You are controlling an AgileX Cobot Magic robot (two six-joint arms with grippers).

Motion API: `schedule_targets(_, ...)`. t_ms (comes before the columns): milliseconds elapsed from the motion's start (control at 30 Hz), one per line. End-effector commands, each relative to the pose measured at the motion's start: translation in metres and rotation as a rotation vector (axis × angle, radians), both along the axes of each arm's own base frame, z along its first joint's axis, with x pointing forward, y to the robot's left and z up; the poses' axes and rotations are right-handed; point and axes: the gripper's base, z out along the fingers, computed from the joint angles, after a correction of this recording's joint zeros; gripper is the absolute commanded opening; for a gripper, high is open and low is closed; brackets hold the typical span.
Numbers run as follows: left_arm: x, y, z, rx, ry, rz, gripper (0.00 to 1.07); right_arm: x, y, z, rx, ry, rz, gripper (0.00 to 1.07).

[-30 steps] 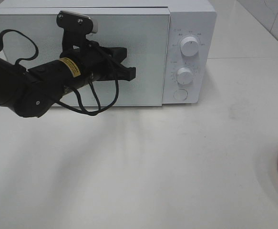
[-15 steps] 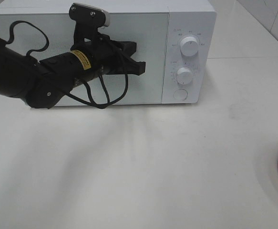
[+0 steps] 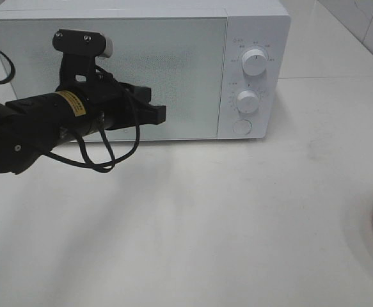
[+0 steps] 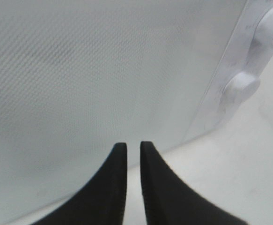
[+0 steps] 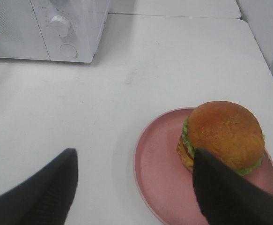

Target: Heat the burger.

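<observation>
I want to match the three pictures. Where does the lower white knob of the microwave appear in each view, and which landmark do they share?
Exterior high: the lower knob sits on the control panel right of the door, under the upper knob.
Left wrist: it shows near the right edge, beyond the left gripper.
Right wrist: it shows near the top left, above the round button.
Shared landmark: the microwave control panel.

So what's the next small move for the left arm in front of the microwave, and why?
Probably pull the left gripper back to the left, away from the microwave. The microwave door looks shut, the jaws are nearly closed and hold nothing, and the burger sits on the pink plate, outside the oven.
</observation>
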Motion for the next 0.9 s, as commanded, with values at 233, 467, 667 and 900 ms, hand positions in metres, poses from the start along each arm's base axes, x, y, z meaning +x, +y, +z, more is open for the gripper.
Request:
schedule_targets(233, -0.026, 0.017, 0.007, 0.184, 0.313, 0.008, 0.96, -0.003, -0.001, 0.0, -0.005, -0.036, 0.001, 0.68)
schedule_targets(467, -0.051, 0.033, 0.023, 0.311, 0.5, 0.001, 1.01, -0.003, -0.001, 0.0, -0.005, -0.036, 0.001, 0.68)
schedule_targets(667, -0.072, 0.048, 0.04, 0.405, 0.618, -0.008, 1.01, -0.003, -0.001, 0.0, -0.005, -0.036, 0.001, 0.68)
schedule_targets(900, -0.089, 0.071, 0.059, 0.43, 0.727, 0.059, 1.0, -0.003, -0.001, 0.0, -0.005, -0.036, 0.001, 0.68)
